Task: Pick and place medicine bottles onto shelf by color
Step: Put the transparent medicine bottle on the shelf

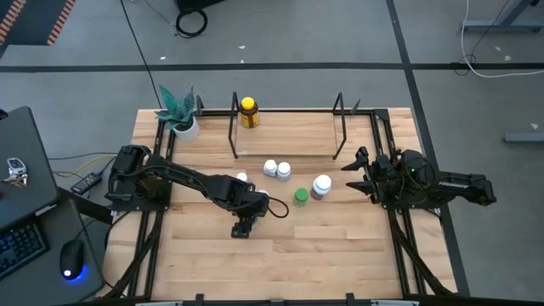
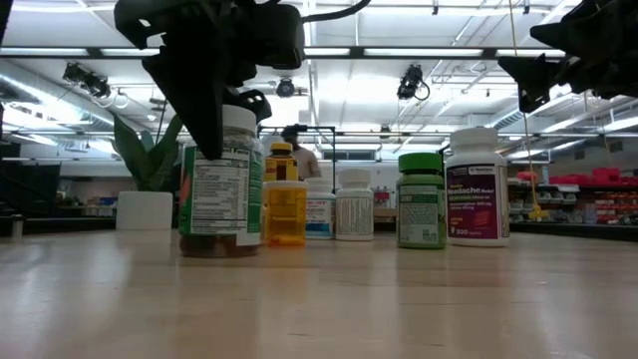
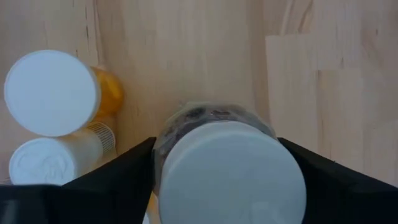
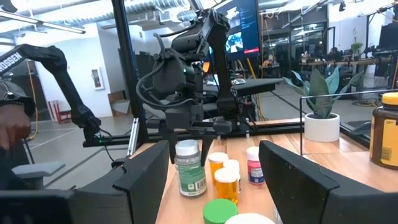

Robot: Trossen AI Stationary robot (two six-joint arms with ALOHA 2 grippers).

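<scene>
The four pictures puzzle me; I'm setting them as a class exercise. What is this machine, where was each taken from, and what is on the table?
Two robot arms work at a wooden table. One camera looks down from above, one sits at table height, and one rides on each wrist. The left gripper is down around a white-capped bottle; whether it grips yet is unclear. The right gripper hangs open and empty. More bottles stand mid-table. A yellow-capped one stands on the shelf, near a plant.

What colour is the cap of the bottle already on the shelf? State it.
Yellow. The amber bottle on the shelf has a yellow cap, clearest in the high view.
</scene>
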